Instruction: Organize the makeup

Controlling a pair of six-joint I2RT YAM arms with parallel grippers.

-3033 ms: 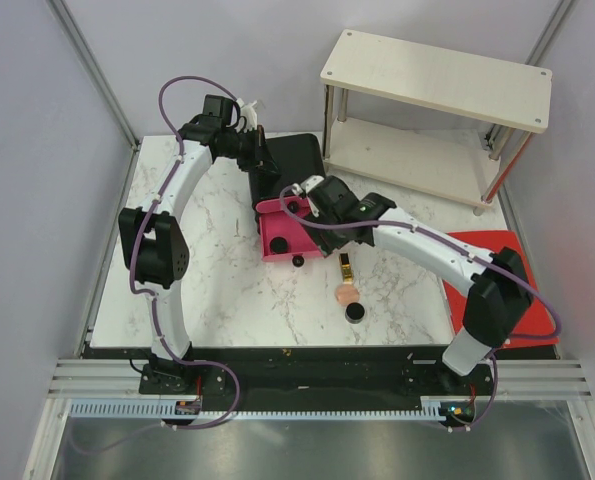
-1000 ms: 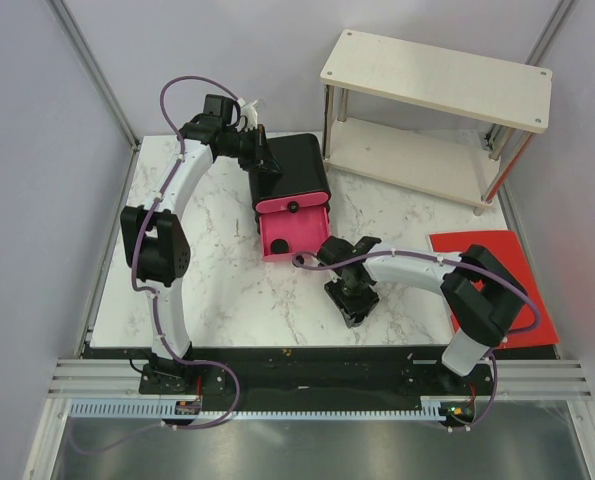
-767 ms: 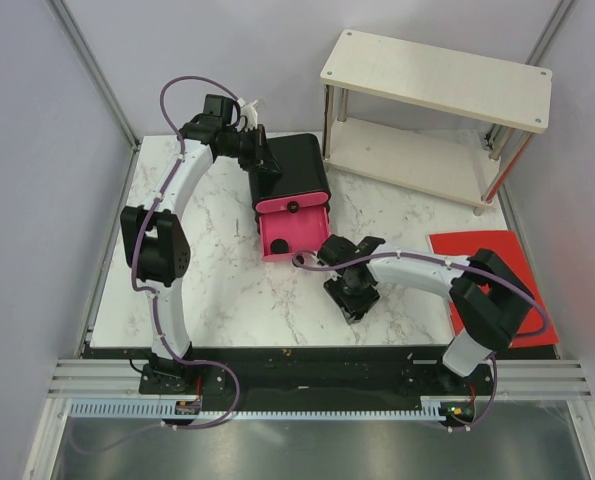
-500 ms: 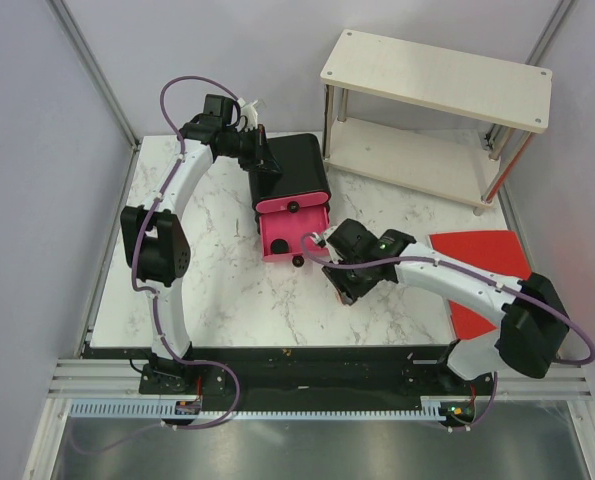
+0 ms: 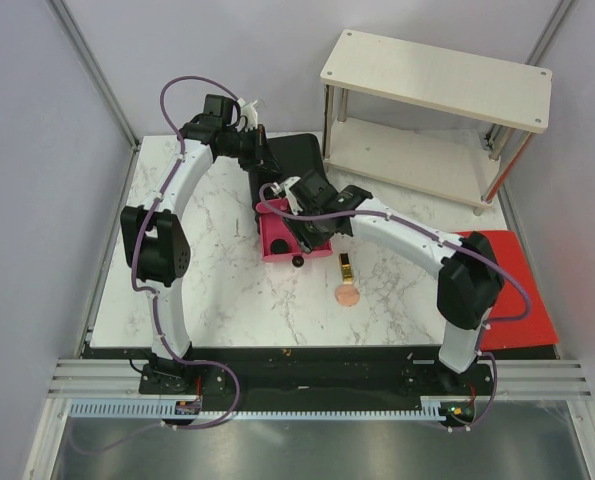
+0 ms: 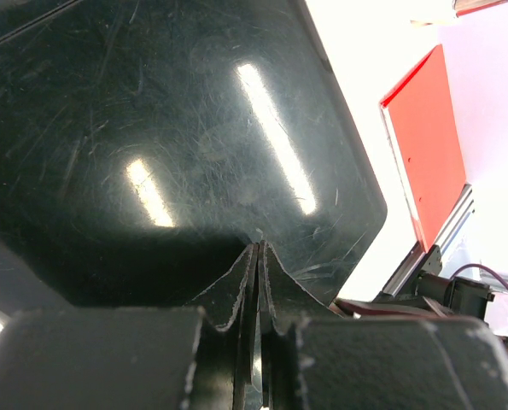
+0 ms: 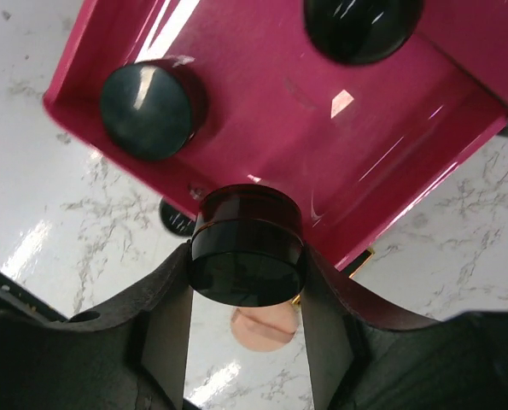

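My right gripper [image 7: 247, 253] is shut on a round black jar [image 7: 247, 275] and holds it above the front edge of the open pink drawer [image 7: 322, 128]. In the top view the right gripper [image 5: 308, 227] hovers over that drawer [image 5: 274, 238]. A second round black jar [image 7: 147, 111] lies inside the drawer. On the marble lie a peach puff [image 5: 346, 295] and a gold-black tube [image 5: 346, 267]. My left gripper [image 6: 259, 249] is shut, its tips resting on the glossy top of the black box [image 6: 194, 128].
The black box [image 5: 303, 155] stands at the back centre, the drawer's black knob [image 5: 298, 261] pointing forward. A pale wooden shelf [image 5: 437, 100] fills the back right. A red tray [image 5: 522, 295] lies at the right edge behind the right arm.
The right gripper closed on the black jar near the table's front, lifted it and carried it back-left over the pink drawer. The left arm has not moved.
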